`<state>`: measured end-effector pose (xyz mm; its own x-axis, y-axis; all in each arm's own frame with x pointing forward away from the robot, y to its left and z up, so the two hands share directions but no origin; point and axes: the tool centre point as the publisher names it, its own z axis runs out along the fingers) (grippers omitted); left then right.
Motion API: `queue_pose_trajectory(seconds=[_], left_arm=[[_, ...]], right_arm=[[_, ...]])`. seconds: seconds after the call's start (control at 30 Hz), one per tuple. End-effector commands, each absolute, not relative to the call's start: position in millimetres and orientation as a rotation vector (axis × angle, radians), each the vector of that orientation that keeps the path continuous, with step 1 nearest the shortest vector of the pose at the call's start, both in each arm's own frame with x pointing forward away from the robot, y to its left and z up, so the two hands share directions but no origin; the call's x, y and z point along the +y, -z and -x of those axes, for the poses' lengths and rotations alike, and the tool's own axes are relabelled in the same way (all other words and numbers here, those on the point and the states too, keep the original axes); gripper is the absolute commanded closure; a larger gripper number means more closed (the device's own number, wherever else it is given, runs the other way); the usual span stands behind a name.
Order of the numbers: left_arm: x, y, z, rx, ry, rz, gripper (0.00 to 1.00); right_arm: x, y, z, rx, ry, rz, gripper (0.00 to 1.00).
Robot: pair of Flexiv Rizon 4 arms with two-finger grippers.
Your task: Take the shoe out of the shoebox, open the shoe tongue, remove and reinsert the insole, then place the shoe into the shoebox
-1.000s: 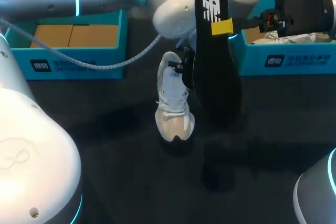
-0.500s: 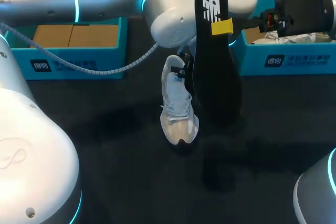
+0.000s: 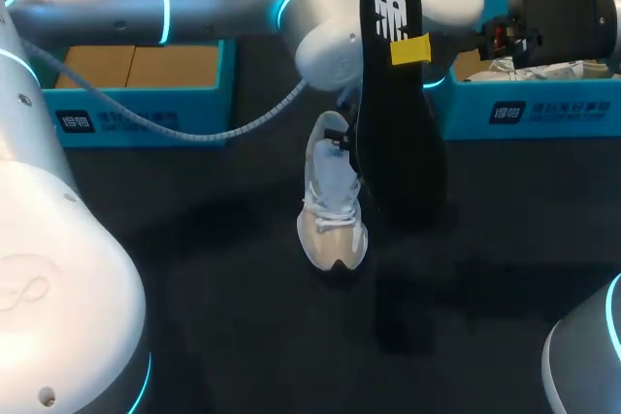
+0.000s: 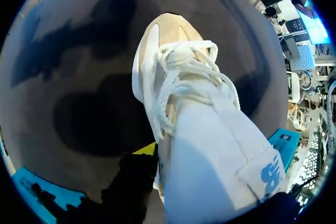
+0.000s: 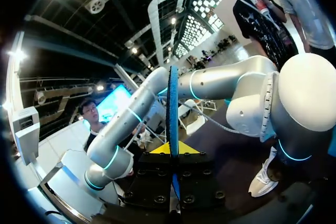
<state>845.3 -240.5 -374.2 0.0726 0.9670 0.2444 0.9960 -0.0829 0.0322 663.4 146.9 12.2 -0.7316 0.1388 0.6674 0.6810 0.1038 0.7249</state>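
Observation:
A white and beige shoe [image 3: 333, 206] lies on the dark table at the middle, toe toward the front edge. My left arm reaches in over it, and my left gripper [image 3: 341, 137] sits at the shoe's raised tongue. In the left wrist view the white tongue [image 4: 220, 150] with its blue mark lies in my left gripper [image 4: 210, 187], with the laces [image 4: 184, 77] and beige toe ahead. My right gripper [image 3: 411, 49] is shut on the black insole [image 3: 396, 133], holding it up on end just right of the shoe. The right wrist view shows the insole [image 5: 172, 114] edge-on in that gripper [image 5: 172, 153].
A blue shoebox [image 3: 146, 109] with a brown cardboard floor stands at the back left. A second blue box [image 3: 529, 109] holding white paper stands at the back right, under my right arm. Bare dark table lies in front of the shoe.
My left arm has shifted right and carried the shoe's heel end with it, so the shoe lies straighter and closer to the insole. The insole and right arm have stayed put.

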Motion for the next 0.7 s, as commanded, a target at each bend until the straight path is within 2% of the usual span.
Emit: queue_pose_trajectory(seconds=[0.03,0.7], left_arm=[[-237,367,-849,-2.029,0.279,2.197,0.00],[-234,329,-850,-2.113,0.201,2.248,0.00]], right_arm=[[150,-12,-666,-1.955,1.661,0.798,1.00],[150,-12,-666,-1.955,1.661,0.798,1.00]])
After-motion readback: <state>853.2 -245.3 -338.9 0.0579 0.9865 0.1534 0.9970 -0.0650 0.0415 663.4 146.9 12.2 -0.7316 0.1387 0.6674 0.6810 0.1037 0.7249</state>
